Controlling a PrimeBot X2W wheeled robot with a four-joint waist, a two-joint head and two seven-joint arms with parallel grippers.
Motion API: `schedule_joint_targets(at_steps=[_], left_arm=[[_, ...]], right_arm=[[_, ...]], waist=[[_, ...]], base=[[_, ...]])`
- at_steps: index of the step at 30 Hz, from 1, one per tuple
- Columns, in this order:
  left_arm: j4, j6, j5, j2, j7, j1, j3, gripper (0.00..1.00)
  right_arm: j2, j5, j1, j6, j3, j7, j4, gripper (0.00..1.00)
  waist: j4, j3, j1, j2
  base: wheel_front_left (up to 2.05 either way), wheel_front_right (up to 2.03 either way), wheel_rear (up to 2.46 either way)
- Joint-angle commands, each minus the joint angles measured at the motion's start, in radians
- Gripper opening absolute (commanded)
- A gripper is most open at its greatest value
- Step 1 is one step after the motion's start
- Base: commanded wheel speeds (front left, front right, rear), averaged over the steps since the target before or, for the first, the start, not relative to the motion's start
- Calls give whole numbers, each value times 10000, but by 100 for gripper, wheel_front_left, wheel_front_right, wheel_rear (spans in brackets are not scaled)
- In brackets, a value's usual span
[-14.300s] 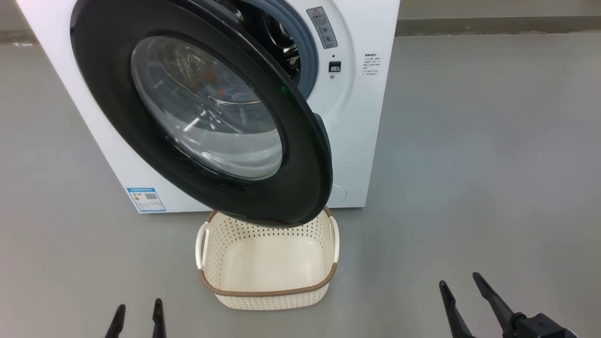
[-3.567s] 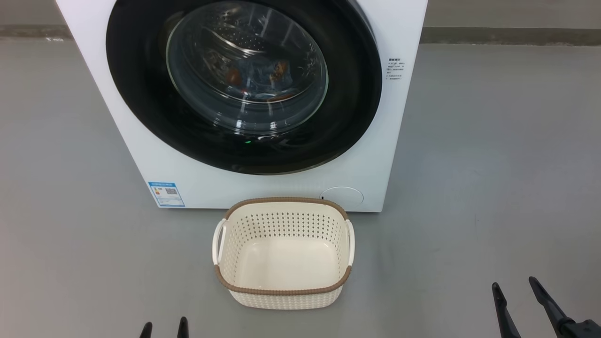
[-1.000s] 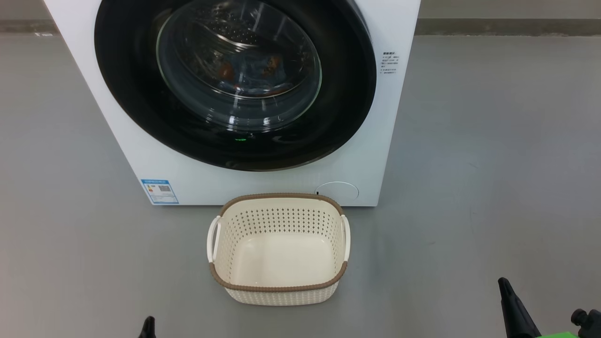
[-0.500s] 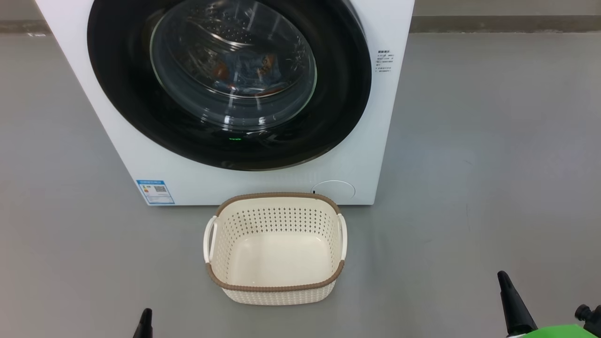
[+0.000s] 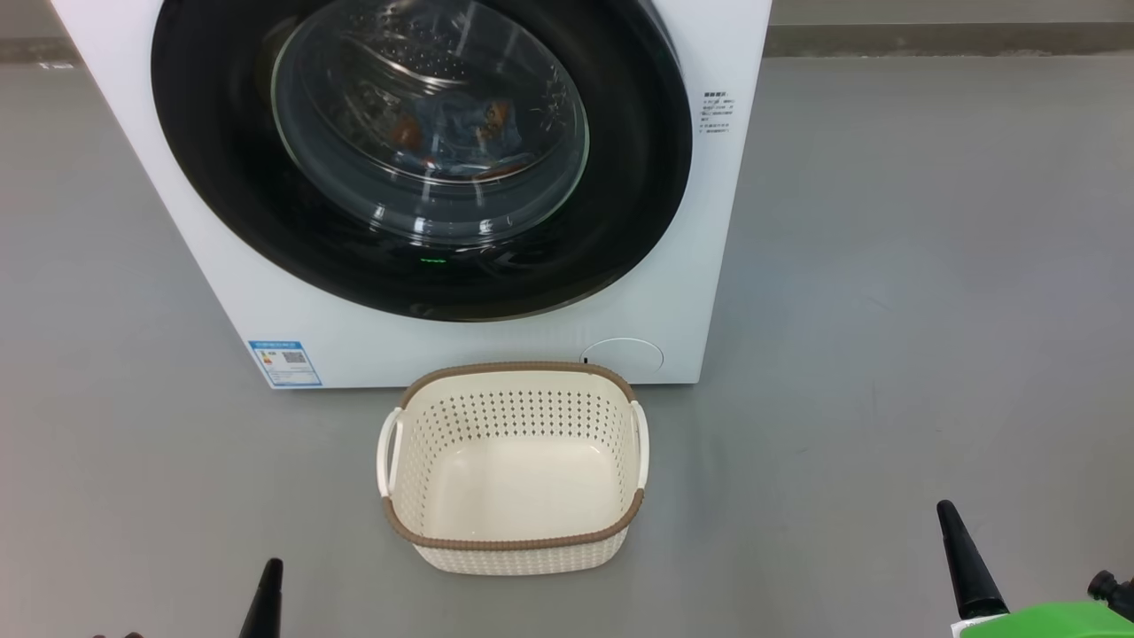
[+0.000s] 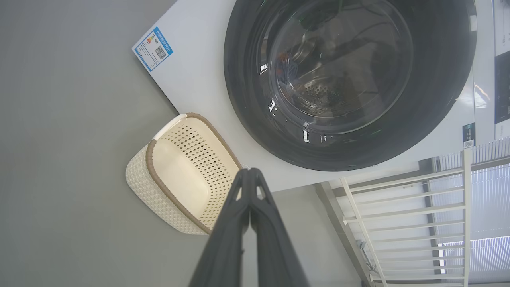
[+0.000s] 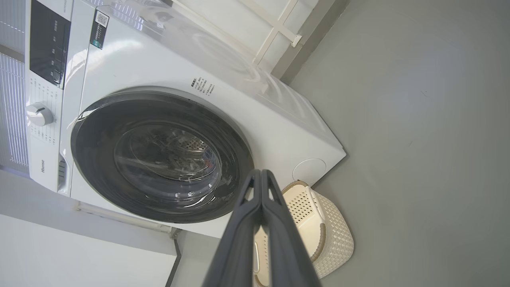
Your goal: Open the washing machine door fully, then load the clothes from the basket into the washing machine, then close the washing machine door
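The washing machine door (image 5: pixel 221 177) is seen shut flush against the front of the washing machine (image 5: pixel 709 266), its black rim seated all round with no gap shown. Through the glass bowl the clothes (image 5: pixel 461 133), blue fabric with orange patches, are seen lying inside the steel drum, so loading is judged to be done and the door to have been closed over them.

The basket (image 5: pixel 514 542) is stood on the floor (image 5: pixel 886 266) just in front of the machine's lower front edge, below the door and near the round cover at the lower right corner. It is empty. This spot is judged to have been chosen so that the clothes need only a short lift to the drum.

The left end effector (image 6: pixel 250 171) is closed, its two fingers pressed together with nothing between them. The right end effector (image 7: pixel 261 172) is likewise closed and empty. Both are held low and well apart from door and basket, which is judged fitting, since nothing is left to be grasped and the task is taken as essentially complete.
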Motion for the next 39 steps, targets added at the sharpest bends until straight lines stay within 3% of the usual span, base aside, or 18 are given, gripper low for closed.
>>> schedule_joint_targets(at_steps=[1, 39], left_arm=[[-190, -113, -291, 170, 66, -492, 298, 0], [-3, -416, -4230, 198, 1200, -1376, 965, 0]], right_arm=[[-40, 328, -476, -37, 128, 98, -187, 0], [96, 5018, -1369, -56, 136, 1219, 221, 0]], waist=[[-10, 4, -1, -1], [-329, 111, -1, -1]], base=[[0, 0, 0], [0, 0, 0]])
